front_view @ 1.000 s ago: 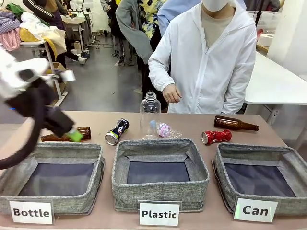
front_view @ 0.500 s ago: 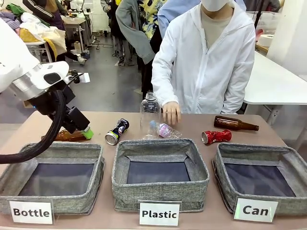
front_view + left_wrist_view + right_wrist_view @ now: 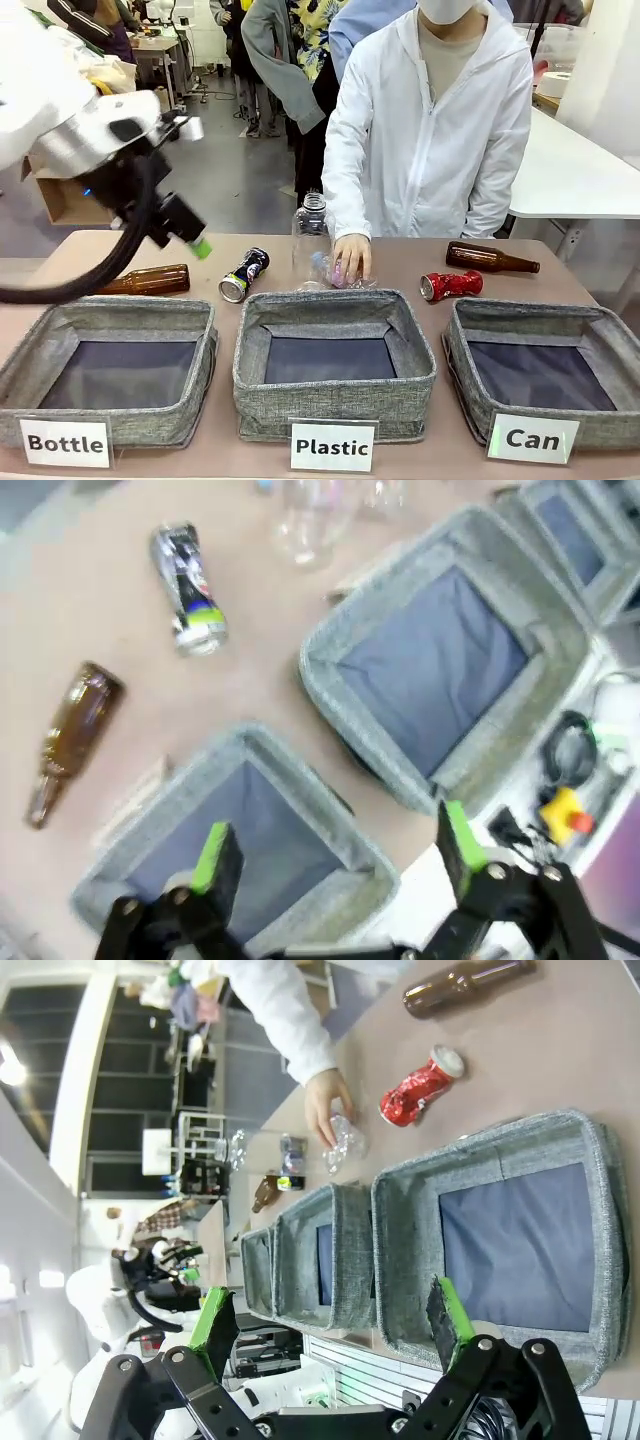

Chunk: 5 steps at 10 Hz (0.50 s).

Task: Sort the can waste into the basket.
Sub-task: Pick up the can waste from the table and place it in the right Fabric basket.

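Cans unsorted: black-and-blue can and red can lie on the desk, basket is empty; left tool and right tool both spread apart, holding nothing.

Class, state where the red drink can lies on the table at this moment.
In the front view, the red can lies on its side on the table's right part, just behind the far rim of the Can basket and in front of a brown glass bottle.

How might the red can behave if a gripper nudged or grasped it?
The red can lies on its side, so a nudge may roll it. It looks dented, so probably light and yielding when squeezed.
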Motion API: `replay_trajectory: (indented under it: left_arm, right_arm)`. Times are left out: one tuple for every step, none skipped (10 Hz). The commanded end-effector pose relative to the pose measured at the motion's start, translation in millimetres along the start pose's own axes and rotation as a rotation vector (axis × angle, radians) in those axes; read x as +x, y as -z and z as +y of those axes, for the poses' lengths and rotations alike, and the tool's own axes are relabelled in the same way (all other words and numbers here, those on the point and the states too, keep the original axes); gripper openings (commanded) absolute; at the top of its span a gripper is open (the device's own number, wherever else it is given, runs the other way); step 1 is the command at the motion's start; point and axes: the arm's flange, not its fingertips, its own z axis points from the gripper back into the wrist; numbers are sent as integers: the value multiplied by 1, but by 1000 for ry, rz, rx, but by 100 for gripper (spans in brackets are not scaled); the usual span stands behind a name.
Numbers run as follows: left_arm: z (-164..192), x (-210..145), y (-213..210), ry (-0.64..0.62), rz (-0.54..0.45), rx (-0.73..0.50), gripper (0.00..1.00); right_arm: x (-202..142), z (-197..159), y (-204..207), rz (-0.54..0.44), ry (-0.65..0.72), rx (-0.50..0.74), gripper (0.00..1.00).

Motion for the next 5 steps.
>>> replay_trajectory:
  left_arm:
    - [-8,78,9,-50,86,143,100]
    - [-1,99,21,-93,111,170,100]
    - [10,114,34,-166,115,211,100]
    - [25,129,51,-219,109,231,100]
    - [47,140,73,-289,113,283,100]
  right_arm:
    - [4,0,-1,-9,-28,24,100]
    - [4,0,-1,-9,-28,24,100]
    - [4,0,-1,-9,-28,24,100]
    - [4,0,-1,-9,-28,24,100]
    - [4,0,-1,-9,-28,24,100]
